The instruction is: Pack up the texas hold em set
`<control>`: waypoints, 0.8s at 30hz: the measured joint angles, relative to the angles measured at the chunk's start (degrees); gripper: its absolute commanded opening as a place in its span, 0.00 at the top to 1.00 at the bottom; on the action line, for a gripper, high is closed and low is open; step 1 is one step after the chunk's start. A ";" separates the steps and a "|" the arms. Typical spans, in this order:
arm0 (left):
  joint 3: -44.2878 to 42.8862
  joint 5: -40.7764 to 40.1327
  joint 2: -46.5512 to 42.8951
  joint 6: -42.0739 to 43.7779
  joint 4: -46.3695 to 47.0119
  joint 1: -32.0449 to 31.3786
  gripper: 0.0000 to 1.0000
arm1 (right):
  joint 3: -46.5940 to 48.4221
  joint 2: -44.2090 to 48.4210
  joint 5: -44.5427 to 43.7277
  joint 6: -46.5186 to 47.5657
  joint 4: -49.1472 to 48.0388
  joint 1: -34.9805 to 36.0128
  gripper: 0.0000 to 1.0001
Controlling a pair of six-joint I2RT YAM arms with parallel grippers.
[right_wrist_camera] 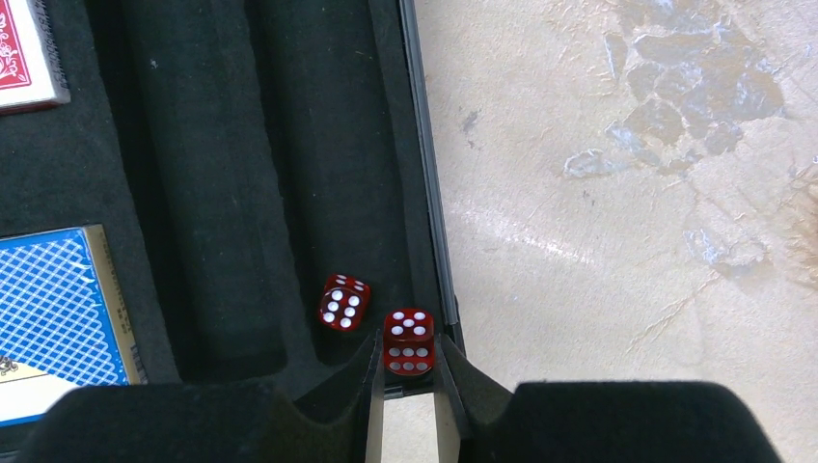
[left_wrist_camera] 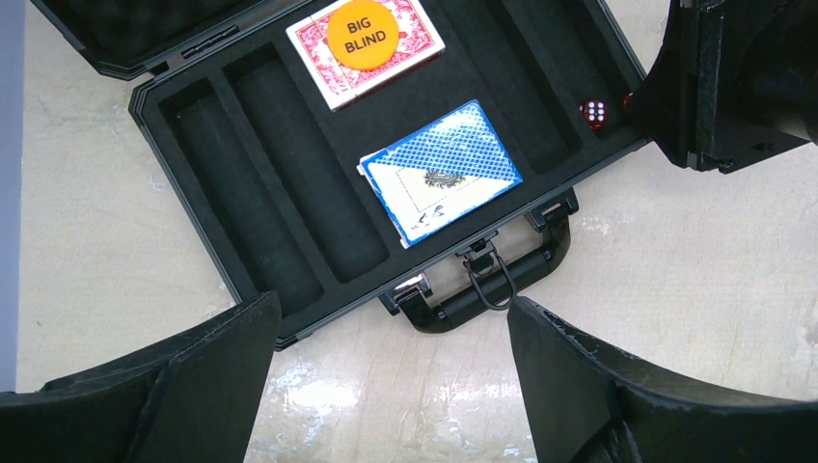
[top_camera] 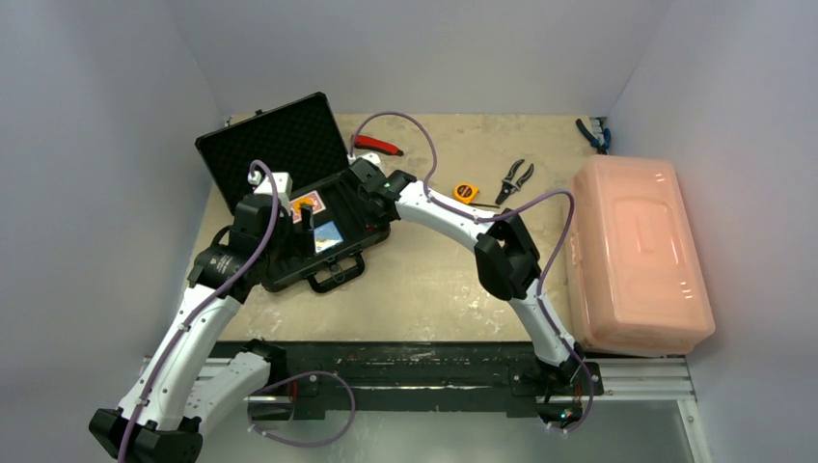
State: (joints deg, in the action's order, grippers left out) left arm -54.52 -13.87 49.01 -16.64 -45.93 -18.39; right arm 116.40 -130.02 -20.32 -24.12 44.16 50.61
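Observation:
The black briefcase (top_camera: 275, 145) lies open at the back left, its foam tray (left_wrist_camera: 289, 183) facing up. In the tray a red card deck (left_wrist_camera: 405, 39) carries an orange "BIG BLIND" disc (left_wrist_camera: 365, 37). A blue card deck (left_wrist_camera: 441, 172) lies nearer the handle (left_wrist_camera: 487, 289). My right gripper (right_wrist_camera: 409, 355) is shut on a tiny red die (right_wrist_camera: 409, 338) at the tray's right edge. A second die (right_wrist_camera: 343, 302) rests in the foam slot just left of it. My left gripper (left_wrist_camera: 391, 307) hangs open above the handle, holding nothing.
A large pink plastic bin (top_camera: 637, 251) stands at the right. A yellow tape measure (top_camera: 466, 192), black pliers (top_camera: 516, 178), a red-handled tool (top_camera: 378, 147) and blue-handled pliers (top_camera: 593, 135) lie on the table to the right of the case.

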 measured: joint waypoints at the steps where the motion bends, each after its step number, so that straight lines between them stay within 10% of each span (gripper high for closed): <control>1: 0.00 0.00 0.00 0.00 0.00 0.00 0.12 | 0.00 0.00 0.02 0.00 0.00 0.00 1.00; 24: 0.00 0.00 0.00 0.37 -0.02 0.00 0.12 | 4.35 -3.98 0.48 1.29 0.22 0.02 1.00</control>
State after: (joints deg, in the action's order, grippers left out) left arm -54.52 -13.87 49.01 -16.27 -45.95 -18.39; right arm 120.75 -133.99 -19.84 -22.83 44.38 50.63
